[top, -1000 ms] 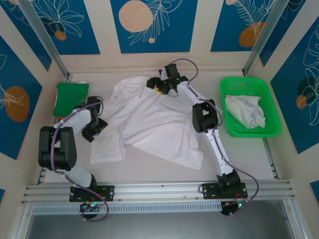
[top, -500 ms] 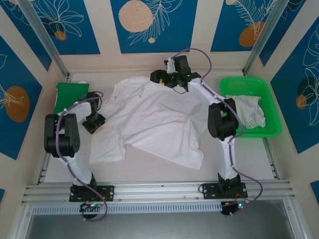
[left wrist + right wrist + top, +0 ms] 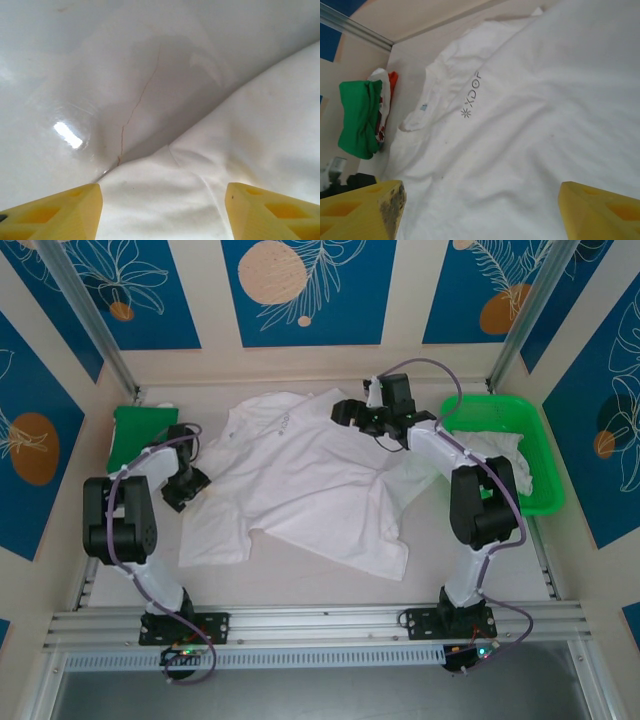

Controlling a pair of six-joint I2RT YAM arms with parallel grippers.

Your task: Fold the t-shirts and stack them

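Step in hand, as I judge it: flatten the spread t-shirt (image 3: 300,490) before the first fold. It lies mid-worktop (image 3: 300,585), collar toward the left, hem skewed and wrinkled

Left hand (image 3: 182,490): at the shirt's left sleeve edge, fingers spread, nothing pinched. Right hand (image 3: 347,412): over the shirt's far edge, toward the hem, fingers spread, empty; chest print (image 3: 471,95) ahead of it

To do it well: pinch only the sleeve edge and the shirt's far edge, pull outward with both hands together, and keep the collar line straight

Around: second t-shirt (image 3: 495,465) crumpled in the green tray (image 3: 505,506), right of the shirt. Green bundle (image 3: 140,435) lies left of the shirt, near the left arm, which may brush it. The right forearm crosses above the shirt's hem end and could drag the cloth
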